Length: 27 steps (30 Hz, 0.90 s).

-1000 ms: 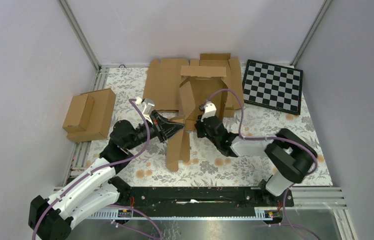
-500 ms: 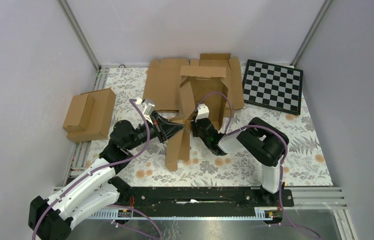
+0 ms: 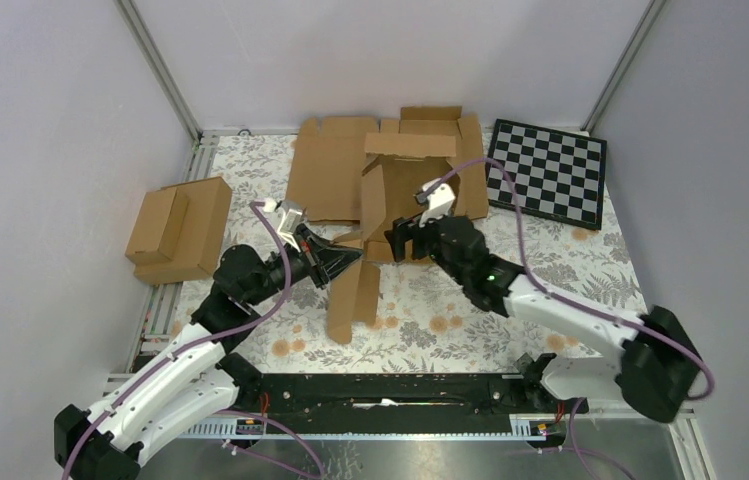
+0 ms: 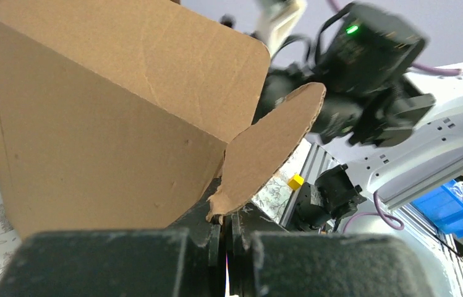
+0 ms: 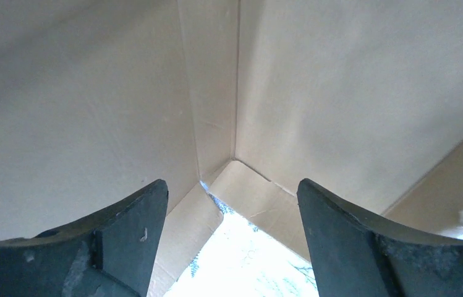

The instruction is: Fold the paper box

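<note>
Fingertips of the left gripper (image 4: 225, 230) are pressed shut on a rounded flap (image 4: 271, 143) of the paper box (image 3: 405, 190). The right gripper (image 5: 232, 185) is spread wide, holding nothing, and faces an inner corner of the box. The box stands half-formed mid-table, with a long panel (image 3: 354, 295) reaching toward the near edge. A flat blank (image 3: 322, 175) lies just behind it, a checkerboard (image 3: 547, 172) sits far right, and two joined boxes (image 3: 178, 228) sit at left.
</note>
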Motion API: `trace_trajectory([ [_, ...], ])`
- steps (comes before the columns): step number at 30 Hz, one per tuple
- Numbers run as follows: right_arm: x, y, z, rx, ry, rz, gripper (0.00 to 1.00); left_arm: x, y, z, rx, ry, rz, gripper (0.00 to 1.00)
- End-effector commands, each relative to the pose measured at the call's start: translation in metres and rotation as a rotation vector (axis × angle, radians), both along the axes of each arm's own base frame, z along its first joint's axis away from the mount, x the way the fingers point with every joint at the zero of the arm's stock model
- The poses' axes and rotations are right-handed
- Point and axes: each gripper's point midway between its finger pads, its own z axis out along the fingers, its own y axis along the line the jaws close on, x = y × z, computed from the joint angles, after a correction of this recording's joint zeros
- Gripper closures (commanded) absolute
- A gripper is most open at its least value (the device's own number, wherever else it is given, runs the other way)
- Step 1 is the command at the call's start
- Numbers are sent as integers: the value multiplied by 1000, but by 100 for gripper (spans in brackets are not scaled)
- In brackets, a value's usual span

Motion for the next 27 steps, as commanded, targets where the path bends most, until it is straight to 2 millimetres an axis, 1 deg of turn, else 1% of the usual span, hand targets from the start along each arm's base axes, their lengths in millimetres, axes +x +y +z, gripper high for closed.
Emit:
trace_trajectory([
  [1,-11,-40,33,-45,27,-26,14,3,8,-4,34,39,51,100],
  [3,-5,-67,50,-23,38,-93,12,3,11,-2,36,37,68,100],
  [5,2,-94,61,-31,47,-166,11,3,13,0,41,35,82,100],
  [7,11,-114,65,-41,51,-237,10,5,17,3,48,38,104,100],
  [8,15,-120,65,-42,58,-258,10,5,18,3,52,41,111,100],
  [10,21,-128,65,-33,72,-307,11,6,20,4,58,45,124,100],
  [13,30,-134,63,-18,77,-378,12,7,22,8,56,46,140,100],
  [15,38,-133,59,-18,74,-394,13,7,24,11,53,47,148,100],
  [17,46,-126,55,-13,73,-385,14,8,25,13,56,51,155,100],
  [18,50,-124,53,-11,79,-384,18,9,25,15,53,48,158,100],
  [19,53,-122,49,-18,89,-385,24,9,25,17,52,45,161,100],
  [21,60,-117,42,-32,108,-384,41,11,26,15,68,59,170,100],
  [22,63,-114,42,-30,112,-377,47,12,26,14,76,62,175,100],
  [24,66,-109,43,-14,120,-373,54,15,26,14,94,66,183,100],
  [27,69,-108,53,21,116,-391,74,19,24,18,109,69,186,100],
])
